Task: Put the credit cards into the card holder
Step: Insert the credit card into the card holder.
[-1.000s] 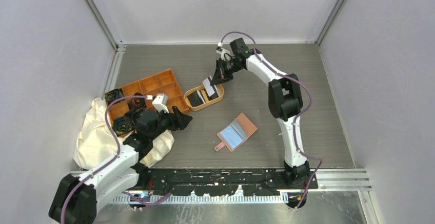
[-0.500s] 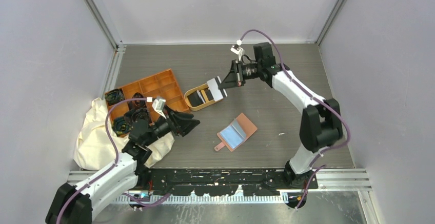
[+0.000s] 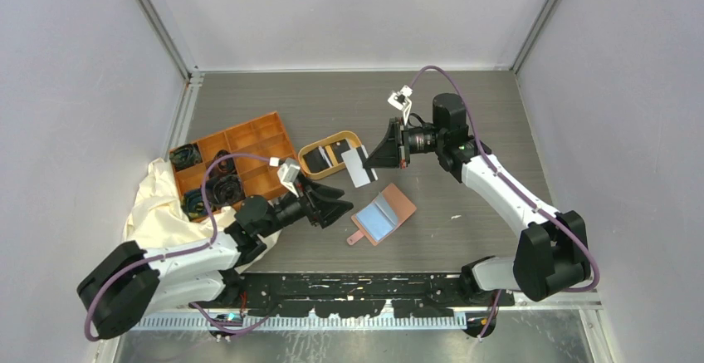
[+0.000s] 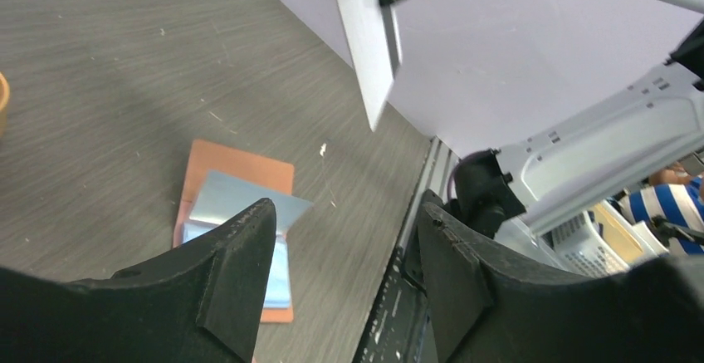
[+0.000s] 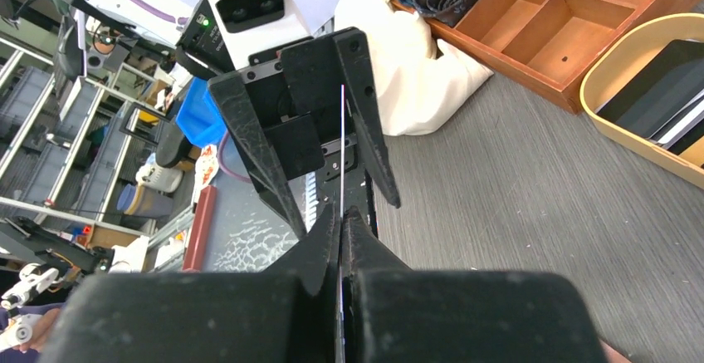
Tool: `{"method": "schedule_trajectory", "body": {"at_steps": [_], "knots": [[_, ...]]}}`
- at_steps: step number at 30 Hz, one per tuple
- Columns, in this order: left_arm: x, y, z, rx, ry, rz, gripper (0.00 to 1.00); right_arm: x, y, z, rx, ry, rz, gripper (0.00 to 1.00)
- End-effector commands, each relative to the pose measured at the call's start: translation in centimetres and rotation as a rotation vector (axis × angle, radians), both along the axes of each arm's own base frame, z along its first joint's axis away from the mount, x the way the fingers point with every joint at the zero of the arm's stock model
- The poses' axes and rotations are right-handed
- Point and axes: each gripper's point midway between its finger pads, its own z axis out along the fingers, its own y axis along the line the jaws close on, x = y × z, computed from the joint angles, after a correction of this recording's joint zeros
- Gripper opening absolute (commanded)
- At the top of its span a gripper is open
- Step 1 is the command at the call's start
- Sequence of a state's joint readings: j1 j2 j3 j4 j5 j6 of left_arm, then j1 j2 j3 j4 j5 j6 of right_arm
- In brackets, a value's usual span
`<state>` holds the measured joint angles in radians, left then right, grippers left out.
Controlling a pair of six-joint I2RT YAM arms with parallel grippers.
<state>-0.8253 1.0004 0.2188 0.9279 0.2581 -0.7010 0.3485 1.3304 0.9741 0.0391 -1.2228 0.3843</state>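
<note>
1. Grey wood-grain table [image 3: 274, 97] fills the top view. On it we see the card holder [image 3: 383, 213] lying open, pinkish-brown outside, with its bluish pockets facing up.
2. We see the right gripper [image 3: 370, 159] pinched tight on a pale credit card [image 3: 358, 168]. It hangs in the air between the oval tan tray [image 3: 325, 138] and the card holder.
3. Several black cards [image 3: 315, 159] lie inside the oval tan tray. An orange compartment tray [image 3: 249, 139] and a cream cloth [image 3: 154, 213] sit to its left.
4. We find the left gripper [image 3: 339, 201] raised and just left of the card holder, its jaws spread wide with nothing between them.
5. From the left wrist view, we look between two black fingers [image 4: 237, 280] standing well apart. The open card holder lies on the table beyond them, untouched. At the top of the frame the pale credit card juts downward from the right gripper's clamp.
6. From the right wrist view, we see the fingertips meeting on the pale credit card, which shows edge-on as a thin white line. Beyond it the left gripper faces us with its jaws apart. The oval tan tray with dark cards sits at the right edge, with the orange compartment tray and the cream cloth behind it.
</note>
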Motion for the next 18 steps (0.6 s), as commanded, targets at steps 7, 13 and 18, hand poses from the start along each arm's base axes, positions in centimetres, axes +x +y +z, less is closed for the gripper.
{"method": "schedule_trajectory", "body": {"at_steps": [7,13,18], "knots": [[2.7,-1.8,5.4,-0.188,-0.073,0.045,0.56,-1.3,1.0,0.4,0.030,-0.059,0.076,0.01],[3.0,-2.2,5.7,-0.193,-0.070,0.040,0.51,-1.6,1.5,-0.9,0.008,-0.041,0.105,0.01],[2.9,-2.1,5.7,-0.191,-0.079,0.042,0.19,-2.0,1.5,-1.9,-0.019,-0.040,0.123,0.01]]}}
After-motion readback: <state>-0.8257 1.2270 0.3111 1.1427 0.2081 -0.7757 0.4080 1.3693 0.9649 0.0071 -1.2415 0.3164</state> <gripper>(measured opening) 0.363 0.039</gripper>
